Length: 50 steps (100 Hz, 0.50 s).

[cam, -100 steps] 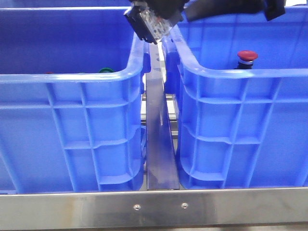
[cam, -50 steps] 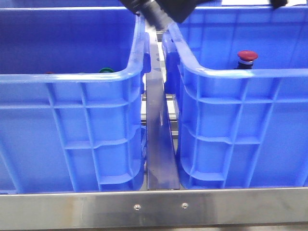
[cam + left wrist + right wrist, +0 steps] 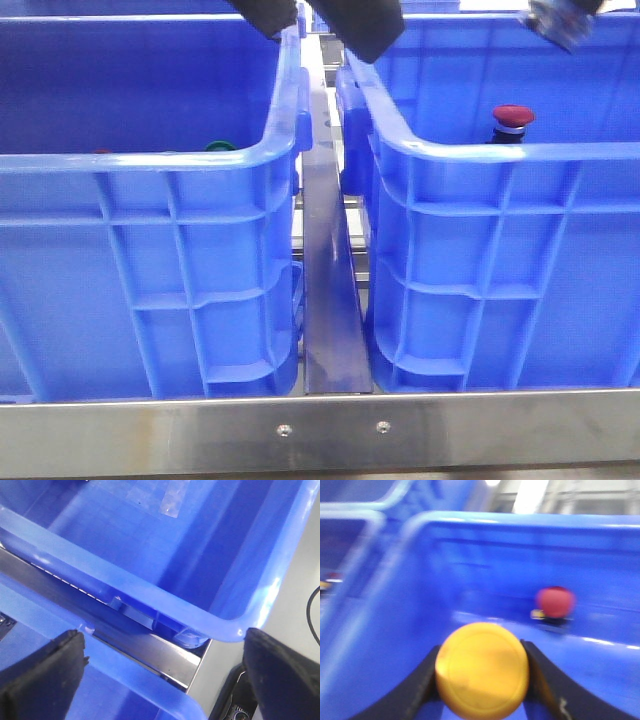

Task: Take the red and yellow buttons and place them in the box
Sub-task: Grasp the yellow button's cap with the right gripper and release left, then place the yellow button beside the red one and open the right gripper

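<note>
My right gripper (image 3: 482, 672) is shut on the yellow button (image 3: 482, 665), its cap facing the camera. It hangs above the inside of the right blue box (image 3: 500, 152). A bit of the gripper shows at the top right edge of the front view (image 3: 560, 18). The red button (image 3: 513, 118) stands upright on that box's floor near the far wall, and also shows in the right wrist view (image 3: 555, 601). My left gripper (image 3: 162, 680) is wide open and empty above the gap between the two crates. Its dark fingers (image 3: 365, 30) show at the top centre of the front view.
The left blue crate (image 3: 150, 162) holds a green-capped button (image 3: 218, 146) behind its near rim. A metal strip (image 3: 330, 300) runs between the crates. A metal rail (image 3: 320, 430) crosses the table's front edge.
My right gripper has carried the yellow button up and to the right, from over the gap between the crates to above the right box. The red button has not moved.
</note>
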### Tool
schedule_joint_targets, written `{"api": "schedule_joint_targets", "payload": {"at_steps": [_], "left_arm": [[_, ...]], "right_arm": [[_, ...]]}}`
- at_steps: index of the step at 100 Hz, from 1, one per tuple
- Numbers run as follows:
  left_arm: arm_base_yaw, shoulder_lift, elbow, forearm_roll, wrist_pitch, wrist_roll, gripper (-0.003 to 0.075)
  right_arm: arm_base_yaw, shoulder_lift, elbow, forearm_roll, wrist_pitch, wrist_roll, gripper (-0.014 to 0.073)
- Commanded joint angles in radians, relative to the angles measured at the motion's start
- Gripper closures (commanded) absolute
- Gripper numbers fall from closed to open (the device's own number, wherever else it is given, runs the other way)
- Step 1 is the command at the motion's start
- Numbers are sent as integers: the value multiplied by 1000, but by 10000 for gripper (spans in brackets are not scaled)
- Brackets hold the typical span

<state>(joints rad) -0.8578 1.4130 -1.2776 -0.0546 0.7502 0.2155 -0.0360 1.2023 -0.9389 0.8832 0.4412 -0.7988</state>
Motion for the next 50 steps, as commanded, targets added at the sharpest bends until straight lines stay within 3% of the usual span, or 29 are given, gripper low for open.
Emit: {"api": "schedule_joint_targets", "payload": {"at_steps": [1,15,33,50], "left_arm": [[-9,-38,-29,-8,-52,-4,123],[-9,-38,-29,-8,-64,-4,123],[-9,-38,-29,-8,-64,-4,123],[-9,-38,-29,-8,-64,-4,123]], "right_arm": [[-7,-25,12,-1,-158,-10,418],[-7,-1,58,-10,-371,-10,418],[-7,92,54,-10,-542,-10,418],[-7,209,8,-80,-558,-10,418]]}}
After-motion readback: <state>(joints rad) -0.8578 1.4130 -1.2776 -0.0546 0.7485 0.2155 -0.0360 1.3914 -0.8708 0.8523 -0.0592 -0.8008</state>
